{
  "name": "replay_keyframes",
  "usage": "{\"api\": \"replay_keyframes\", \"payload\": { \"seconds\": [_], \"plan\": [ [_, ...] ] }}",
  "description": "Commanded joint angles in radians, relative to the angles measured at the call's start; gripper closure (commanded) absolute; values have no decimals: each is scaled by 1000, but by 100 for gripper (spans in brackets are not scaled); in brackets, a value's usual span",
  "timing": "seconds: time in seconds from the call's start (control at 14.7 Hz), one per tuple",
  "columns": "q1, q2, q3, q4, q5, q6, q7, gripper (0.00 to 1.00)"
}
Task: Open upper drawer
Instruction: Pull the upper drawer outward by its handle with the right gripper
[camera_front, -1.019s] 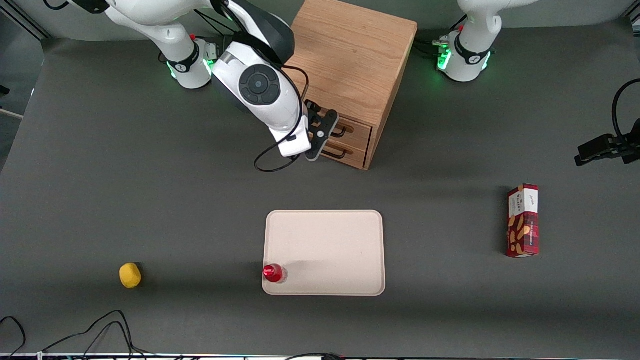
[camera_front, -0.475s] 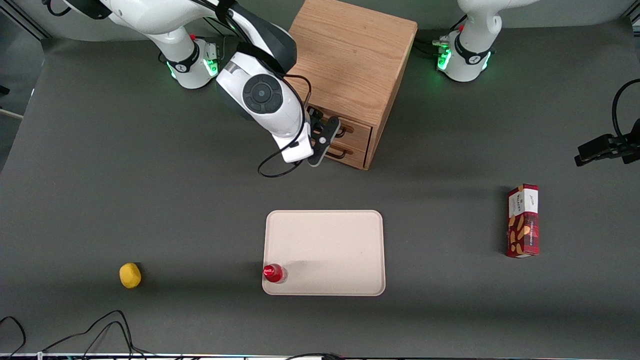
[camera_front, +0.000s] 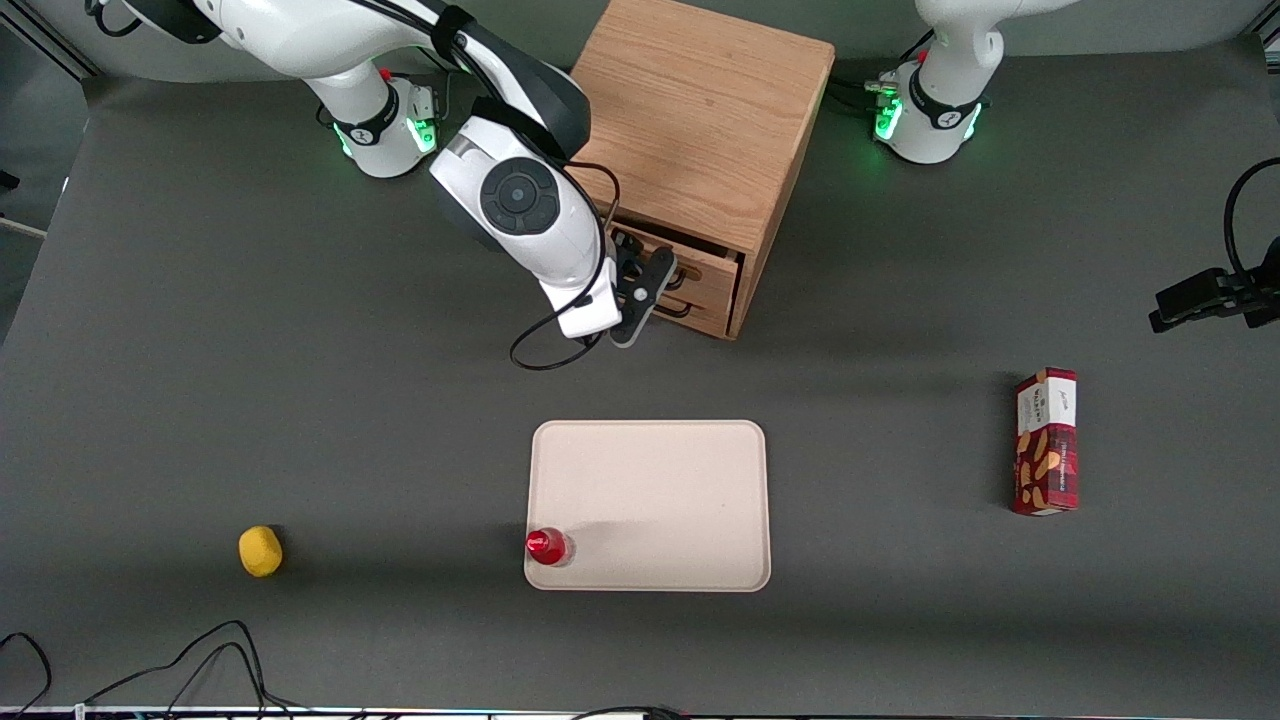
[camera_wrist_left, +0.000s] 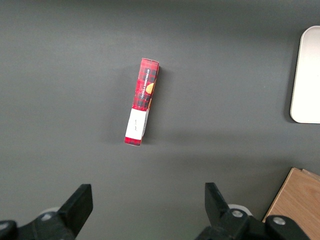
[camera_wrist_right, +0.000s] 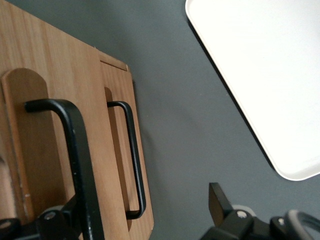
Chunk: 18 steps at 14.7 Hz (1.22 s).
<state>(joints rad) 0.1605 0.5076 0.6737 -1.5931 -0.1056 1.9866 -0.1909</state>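
Note:
The wooden cabinet (camera_front: 700, 110) stands at the back of the table. Its upper drawer (camera_front: 708, 268) sits a little way out, with a dark gap showing above its front. My right gripper (camera_front: 645, 282) is at that drawer's front, open. In the right wrist view the upper drawer (camera_wrist_right: 35, 130) fills the near field, and its black bar handle (camera_wrist_right: 77, 160) runs between my gripper's (camera_wrist_right: 145, 220) spread fingers, close against one finger (camera_wrist_right: 60, 220). The other fingertip (camera_wrist_right: 218, 200) hangs free over the table. The lower drawer (camera_wrist_right: 117, 125) and its handle (camera_wrist_right: 134, 160) lie beside it, shut.
A cream tray (camera_front: 650, 500) lies nearer the front camera than the cabinet, with a red-capped bottle (camera_front: 547, 546) at its corner. A yellow fruit (camera_front: 260, 551) sits toward the working arm's end, a red snack box (camera_front: 1046, 441) toward the parked arm's. Cables trail along the front edge.
My gripper has drawn back toward the front camera with the handle, and the upper drawer has slid out slightly; a dark gap now shows above its front.

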Motion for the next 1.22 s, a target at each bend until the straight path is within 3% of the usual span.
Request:
{"api": "replay_keyframes", "payload": {
  "seconds": [0.0,1.15],
  "plan": [
    [14,19,-29,32,-29,4,-12,0],
    [40,71,-140,153,-28,3,-61,0]
  ]
}}
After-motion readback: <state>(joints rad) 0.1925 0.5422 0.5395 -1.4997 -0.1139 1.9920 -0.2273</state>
